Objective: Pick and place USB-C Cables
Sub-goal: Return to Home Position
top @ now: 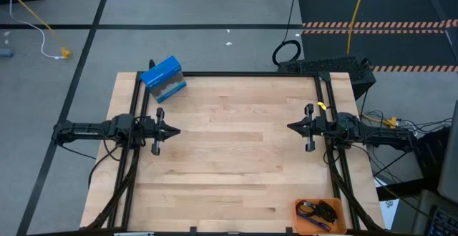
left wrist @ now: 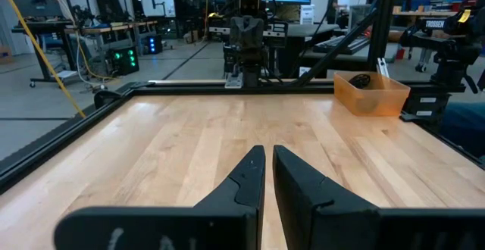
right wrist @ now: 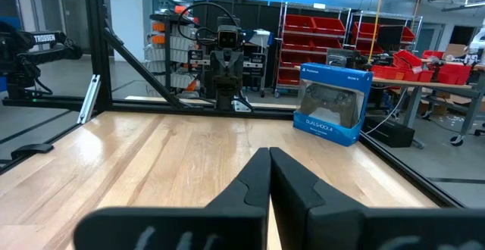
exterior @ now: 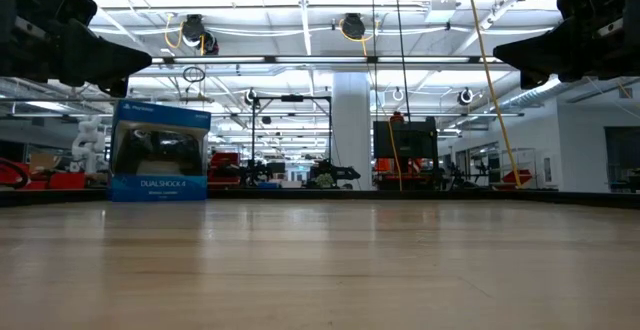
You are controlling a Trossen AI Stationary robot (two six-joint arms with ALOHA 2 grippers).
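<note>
Left gripper (top: 174, 129): clenched on nothing, held above the left side of the table (top: 236, 171), pointed inward.
Right gripper (top: 291, 126): closed likewise and empty, mirrored over the right side.
Reason for pose: both arms are judged to be parked at home, since no cable is seen lying on the boards.
USB-C Cables (top: 325, 209): lodged in the orange bin (left wrist: 375, 102) at the near right corner.
Appearance: black coils are tangled with one purple-blue bundle; a separate count cannot be told.
Blue box (top: 163, 79): stood at the far left edge, well apart from both arms.
</note>
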